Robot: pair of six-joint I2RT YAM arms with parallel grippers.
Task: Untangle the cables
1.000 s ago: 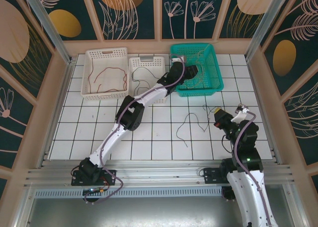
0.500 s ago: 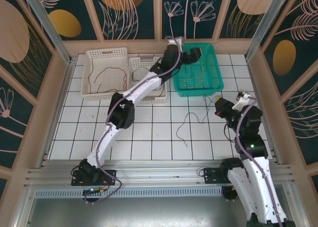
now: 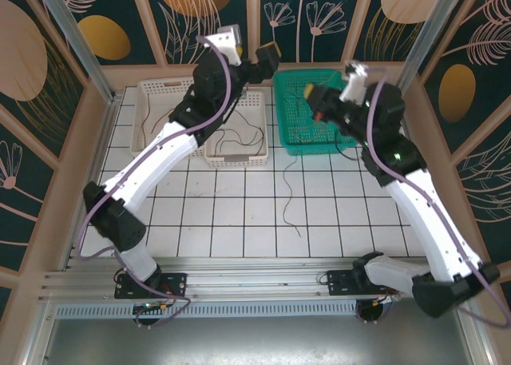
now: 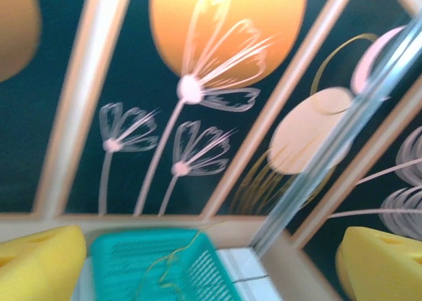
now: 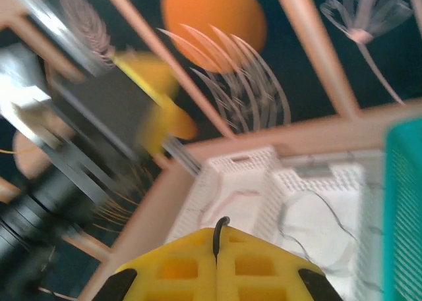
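The left tool (image 4: 211, 265) is spread empty; the right tool (image 5: 216, 245) is clenched on a black cable (image 5: 220, 225). Gripped near its end, it may be tugged loose if snagged on the basket (image 3: 319, 148).

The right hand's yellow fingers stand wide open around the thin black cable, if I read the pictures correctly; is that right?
Not quite: the right hand is shut, its yellow fingers pressed together on the thin black cable, as the right wrist view shows.
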